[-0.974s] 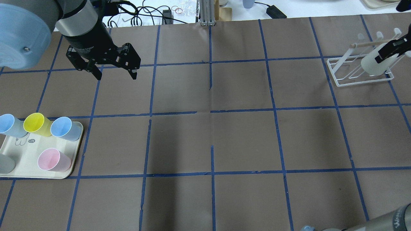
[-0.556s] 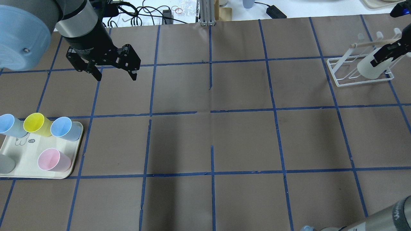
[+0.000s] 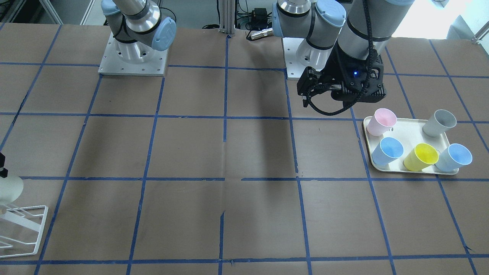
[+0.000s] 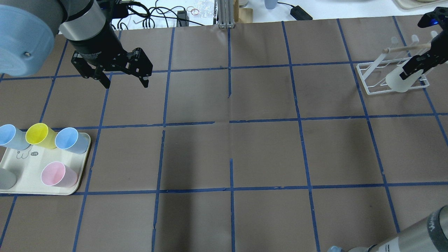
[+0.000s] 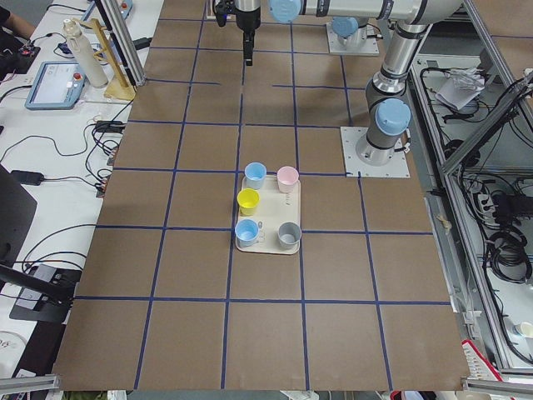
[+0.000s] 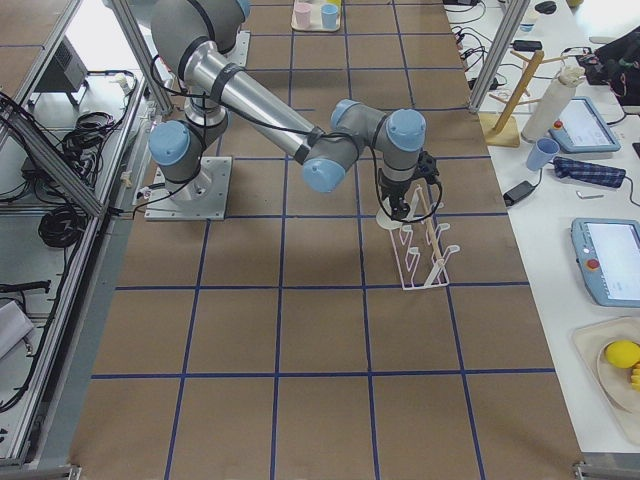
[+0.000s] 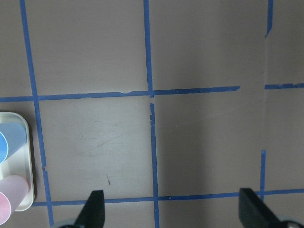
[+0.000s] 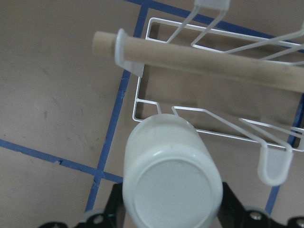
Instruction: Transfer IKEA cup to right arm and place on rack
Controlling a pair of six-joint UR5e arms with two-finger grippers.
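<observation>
The right gripper (image 4: 407, 71) sits at 2 o'clock on the table (image 4: 266, 154) in the overhead view, its fingers (image 8: 230, 204) clamped on either side of the IKEA cup (image 4: 396, 82). The cup is tilted, its closed base toward the wrist camera and its mouth pointing down and away. It hangs over the end of the rack (image 4: 371, 89), at that frame's 7 o'clock corner. Whether it touches the wire cannot be told.

In the right wrist view the cup covers part of the rack's near wire edge. The wooden dowel (image 8: 213, 64) crosses at 12 o'clock from the cup, apart from it. A slanted white prong (image 8: 275, 166) rises just beside the cup at 3 o'clock.

The left gripper (image 4: 126, 82) hovers at 10 o'clock over the table, well apart from the rack. Its fingers (image 7: 95, 209) are spread wide with only brown paper and blue tape lines (image 7: 152, 137) between them.

The cream tray (image 4: 31, 175) lies at 8 o'clock, at 7 o'clock from the left gripper. It carries 5 upright cups: 2 blue cups (image 4: 71, 140), a yellow cup (image 4: 40, 134) between them, a pink cup (image 4: 57, 174) and a grey cup (image 4: 5, 178) cut off by the overhead view's edge.
</observation>
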